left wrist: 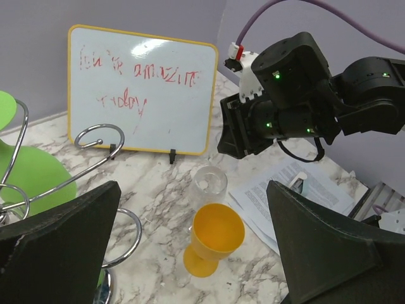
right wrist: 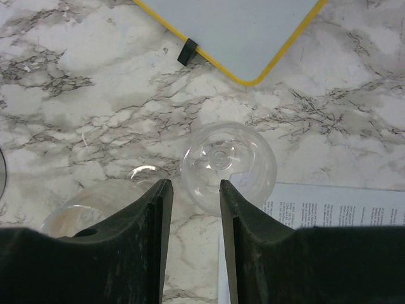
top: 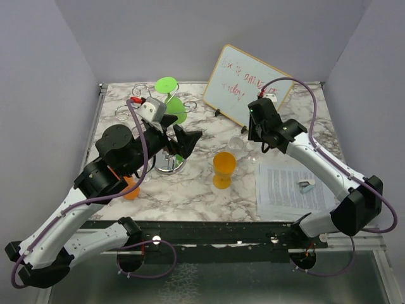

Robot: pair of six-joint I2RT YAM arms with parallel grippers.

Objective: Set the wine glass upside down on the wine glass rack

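Grasp step: right gripper half open, empty, above clear wine glass, 1 o'clock of orange goblet; left gripper fully open, empty, beside wine glass rack. Next: lower, close, invert.

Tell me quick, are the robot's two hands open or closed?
Left gripper: wide open, holding nothing.
Right gripper: partly open, holding nothing, above the clear wine glass.

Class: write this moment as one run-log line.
left gripper: open, by wine glass rack | right gripper: open, above upright clear wine glass
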